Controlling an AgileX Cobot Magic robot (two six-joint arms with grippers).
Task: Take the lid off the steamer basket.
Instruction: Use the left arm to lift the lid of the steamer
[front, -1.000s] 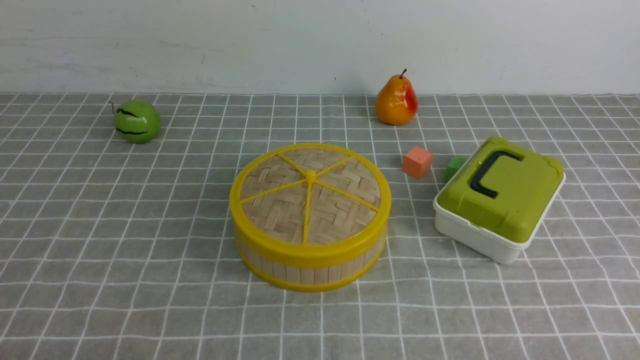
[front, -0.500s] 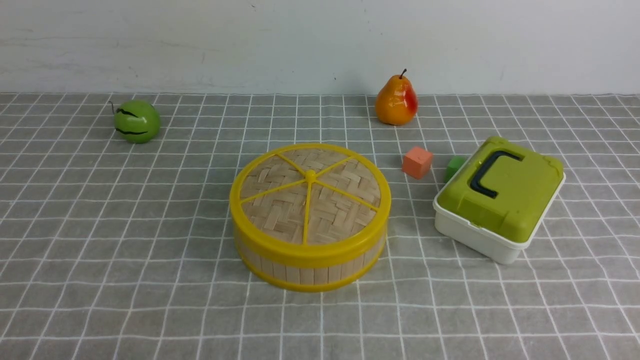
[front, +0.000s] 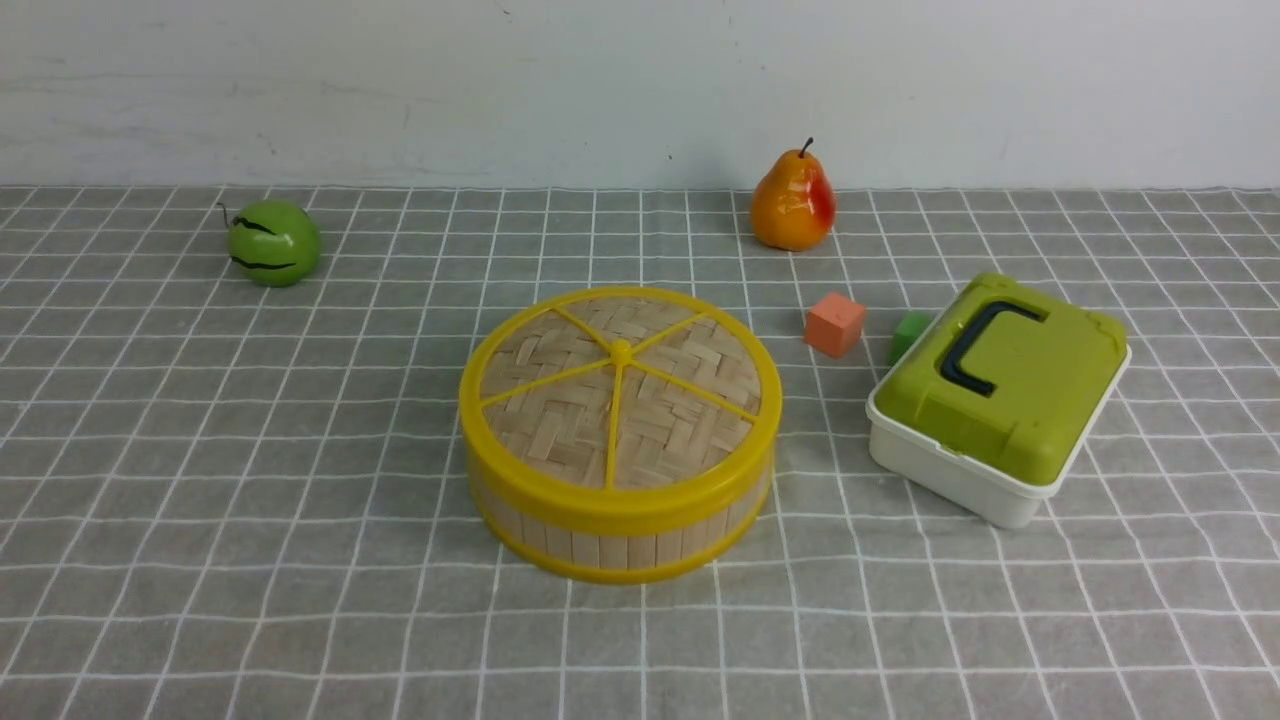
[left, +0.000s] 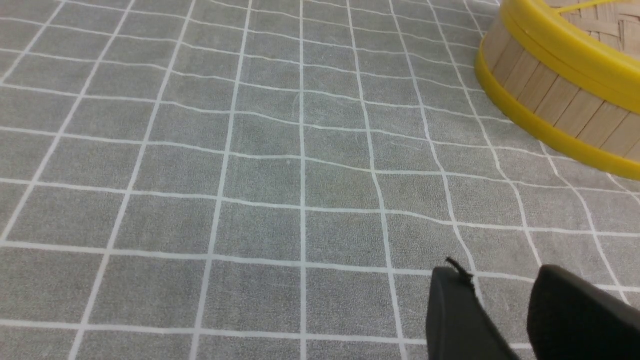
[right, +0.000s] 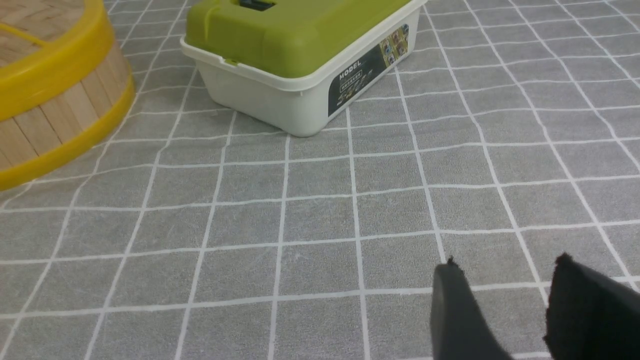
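The steamer basket (front: 610, 545) stands in the middle of the checked cloth, a round tub with bamboo-slat walls and yellow rims. The lid (front: 620, 400) sits flat on it, woven bamboo with yellow spokes and a small centre knob (front: 621, 351). Neither arm shows in the front view. In the left wrist view my left gripper (left: 500, 275) is open over bare cloth, well short of the basket (left: 555, 100). In the right wrist view my right gripper (right: 507, 265) is open too, with nothing between its fingers; the basket (right: 55, 115) lies far off at the edge.
A white box with a green lid (front: 1000, 395) sits right of the basket, also in the right wrist view (right: 300, 55). An orange cube (front: 835, 324) and a green cube (front: 908, 333) lie behind it. A pear (front: 793, 203) and a green fruit (front: 273, 242) stand near the back wall.
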